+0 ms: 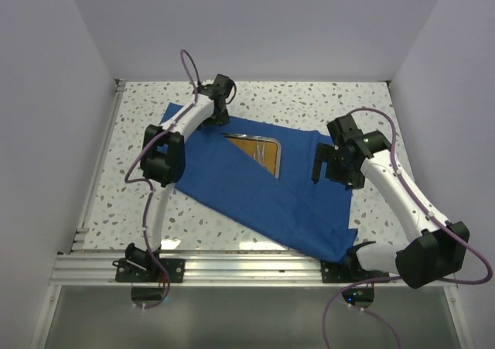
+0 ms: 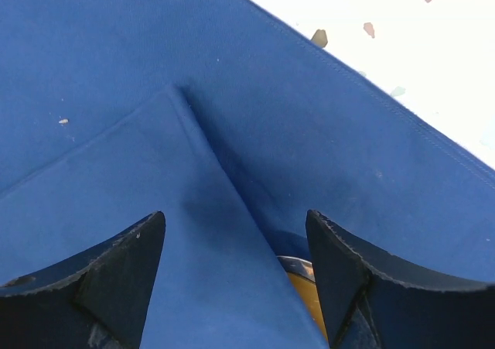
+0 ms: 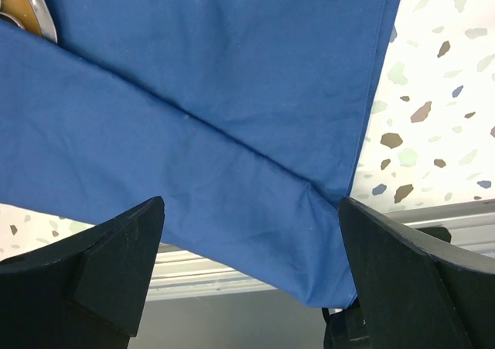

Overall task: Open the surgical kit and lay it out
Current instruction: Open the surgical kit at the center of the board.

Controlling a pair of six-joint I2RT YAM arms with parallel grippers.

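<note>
- Speckled white desk, bare along the far edge and down both sides.
- Royal-blue cloth wrap, spread slantwise from the far-left part of the desk to the near-right corner, tip hanging over the near edge.
- Left arm, reaching to the cloth's far-left end; right arm, bent in over the cloth's right edge.
- Steel tray, mid-desk toward the far edge, orange-brown floor showing, near-left part tucked under a blue fold.
- Left gripper, fingers spread wide and empty, over the point of a fold beside the tray rim.
- Right gripper, fingers likewise wide and empty, above the cloth toward the near-right corner.
- Thin silver instruments, lying in the tray; kinds too small to tell.
</note>
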